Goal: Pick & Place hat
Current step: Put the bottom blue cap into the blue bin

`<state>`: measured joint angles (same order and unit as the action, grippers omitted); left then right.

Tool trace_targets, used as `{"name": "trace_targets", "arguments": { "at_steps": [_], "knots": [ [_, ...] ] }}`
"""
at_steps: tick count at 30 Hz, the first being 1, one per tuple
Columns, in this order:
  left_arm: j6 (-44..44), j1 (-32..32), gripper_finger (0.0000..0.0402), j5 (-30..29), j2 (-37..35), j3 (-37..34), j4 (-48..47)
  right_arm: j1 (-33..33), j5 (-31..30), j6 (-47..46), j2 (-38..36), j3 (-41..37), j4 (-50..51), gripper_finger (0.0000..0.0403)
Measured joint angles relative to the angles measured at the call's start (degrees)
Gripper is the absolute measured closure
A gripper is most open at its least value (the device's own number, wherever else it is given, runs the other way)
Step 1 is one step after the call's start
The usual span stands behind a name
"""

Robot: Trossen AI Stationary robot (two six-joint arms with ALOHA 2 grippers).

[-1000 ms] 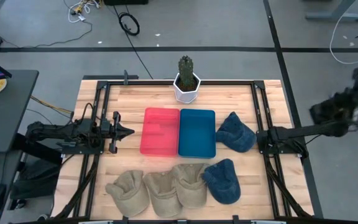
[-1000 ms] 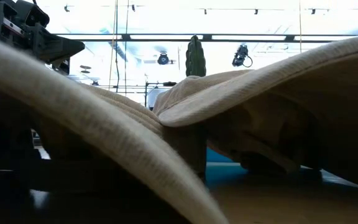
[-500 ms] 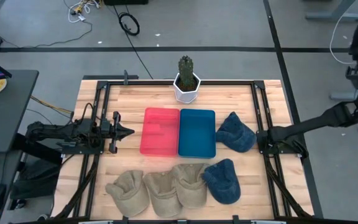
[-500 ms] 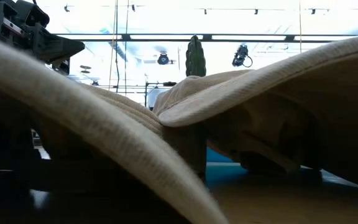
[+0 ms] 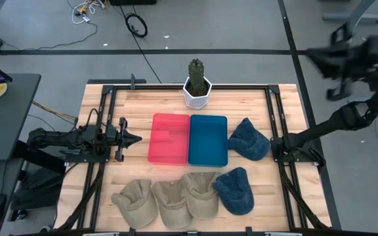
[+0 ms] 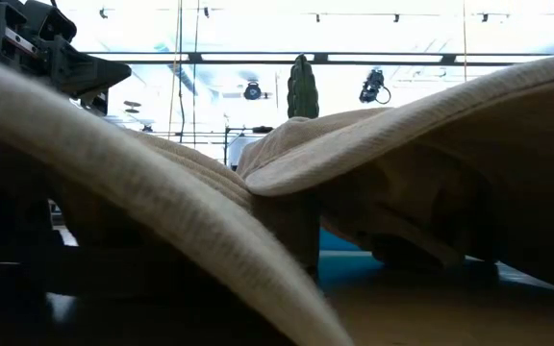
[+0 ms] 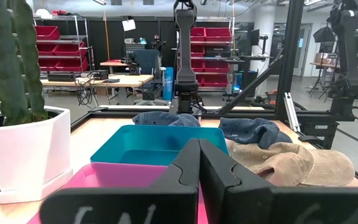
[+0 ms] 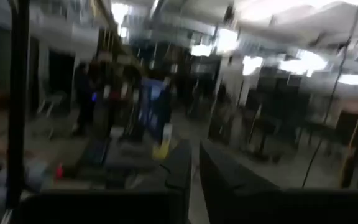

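Hats in tan and blue denim (image 5: 249,139) lie untouched around the pink tray (image 5: 169,138) and teal tray (image 5: 208,139). Left gripper (image 5: 134,138), clenched, rests at nine o'clock. Right gripper (image 5: 320,56), blurred off-table at two o'clock, appears clenched.

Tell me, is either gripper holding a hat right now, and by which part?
Neither. The left gripper is shut on nothing beside the red bin; the right gripper is off the table.
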<state>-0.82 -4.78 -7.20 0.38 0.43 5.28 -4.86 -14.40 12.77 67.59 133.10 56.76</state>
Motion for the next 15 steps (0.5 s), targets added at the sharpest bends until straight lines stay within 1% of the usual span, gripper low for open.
{"name": "trace_targets", "arguments": {
  "at_steps": [3,6,11,13,15],
  "knots": [
    [0.0,-0.02,0.0399,0.0,0.0,-0.02,0.02,0.0,0.0,-1.08,1.86,0.35,8.21,0.0366],
    [0.0,0.0,0.0399,0.0,-0.01,-0.02,0.01,0.0,0.39,-4.06,4.31,0.39,16.46,0.0366],
    [0.0,0.0,0.0399,0.0,0.0,-0.02,0.02,0.0,0.75,-6.75,9.74,0.33,28.95,0.0366],
    [0.0,0.0,0.0399,0.0,-0.01,0.0,0.02,-0.03,2.59,-9.09,12.04,0.22,32.9,0.0366],
    [0.0,-0.02,0.0399,0.0,-0.02,-0.02,0.02,-0.23,6.35,-11.68,13.82,-0.79,32.91,0.0366]
  ]
}}
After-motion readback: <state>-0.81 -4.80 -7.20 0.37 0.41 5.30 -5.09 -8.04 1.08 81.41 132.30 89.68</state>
